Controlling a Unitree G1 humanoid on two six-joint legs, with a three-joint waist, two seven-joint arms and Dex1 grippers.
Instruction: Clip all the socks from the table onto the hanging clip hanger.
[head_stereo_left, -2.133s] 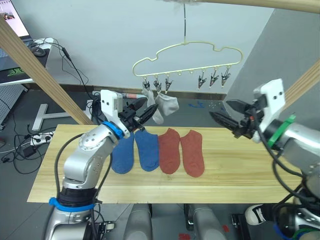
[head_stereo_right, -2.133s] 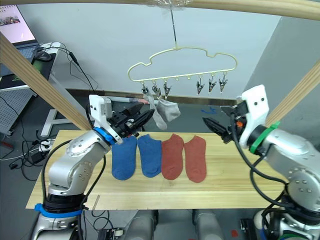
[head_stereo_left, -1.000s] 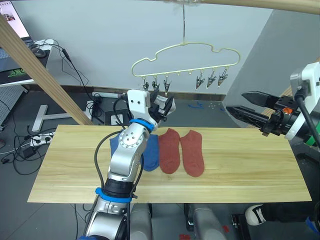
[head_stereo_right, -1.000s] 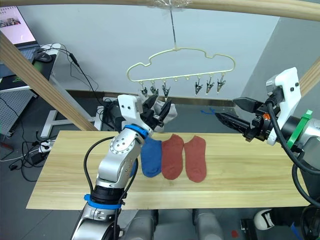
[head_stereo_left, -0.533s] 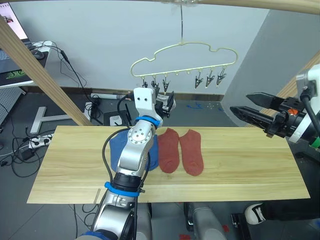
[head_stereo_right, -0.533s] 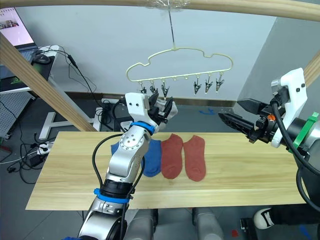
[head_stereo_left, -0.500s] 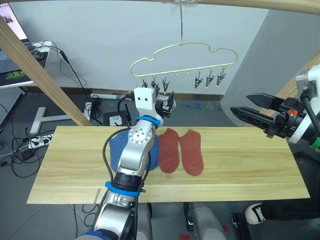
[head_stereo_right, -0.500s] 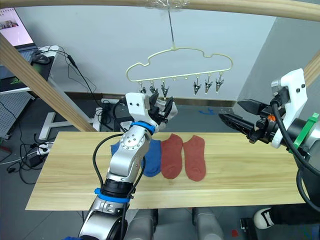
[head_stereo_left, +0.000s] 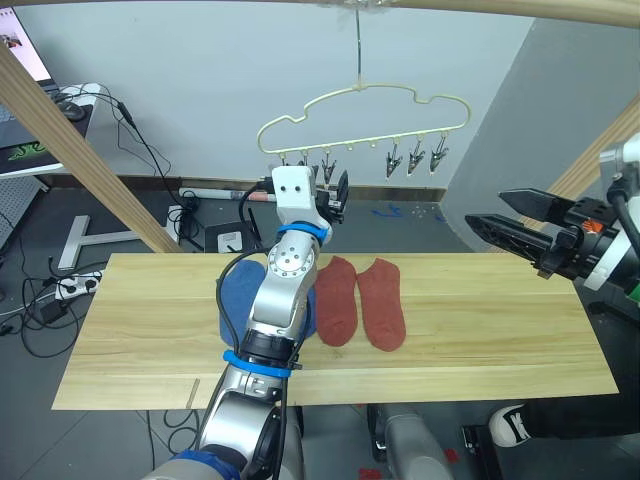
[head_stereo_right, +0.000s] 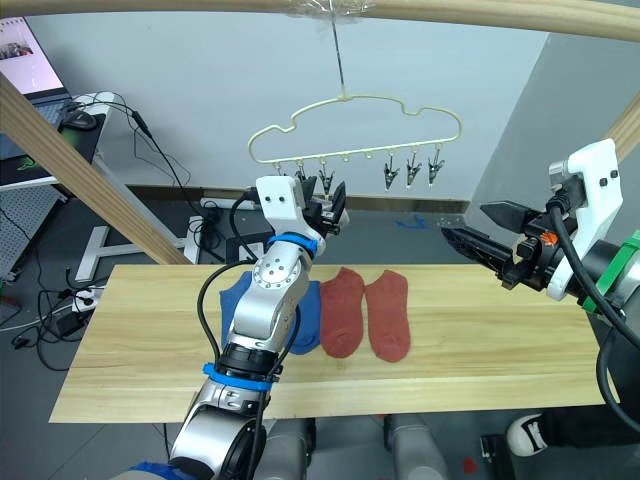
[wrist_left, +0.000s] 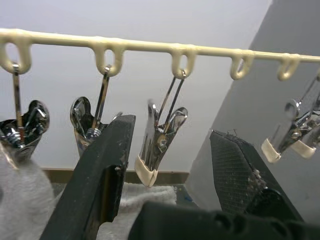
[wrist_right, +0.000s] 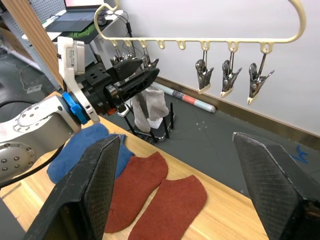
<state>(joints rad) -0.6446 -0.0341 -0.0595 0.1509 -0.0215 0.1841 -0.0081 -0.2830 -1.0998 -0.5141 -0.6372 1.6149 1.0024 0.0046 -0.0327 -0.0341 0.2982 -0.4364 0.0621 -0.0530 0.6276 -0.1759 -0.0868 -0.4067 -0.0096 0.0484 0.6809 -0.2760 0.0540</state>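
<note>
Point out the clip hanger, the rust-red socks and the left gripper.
clip hanger (head_stereo_left: 360, 92): left eye view, top wire.
rust-red socks (head_stereo_left: 381, 303): left eye view, middle of one sock.
left gripper (wrist_left: 170, 150): left wrist view, between its fingers.

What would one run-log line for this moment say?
left jaws: open, flanking third clip | right jaws: open, aside | table: blue socks, rust-red socks

Even, bright, diffuse indoor light throughout; no hard shadows on table (head_stereo_left: 480, 330). Head views sharp, slight bending of straight lines toward edges. Left wrist view: metal clips (wrist_left: 159, 142) carry small specular highlights; near fingers (wrist_left: 102, 180) dark, soft-focused. Right wrist view clear, background mildly soft.
</note>
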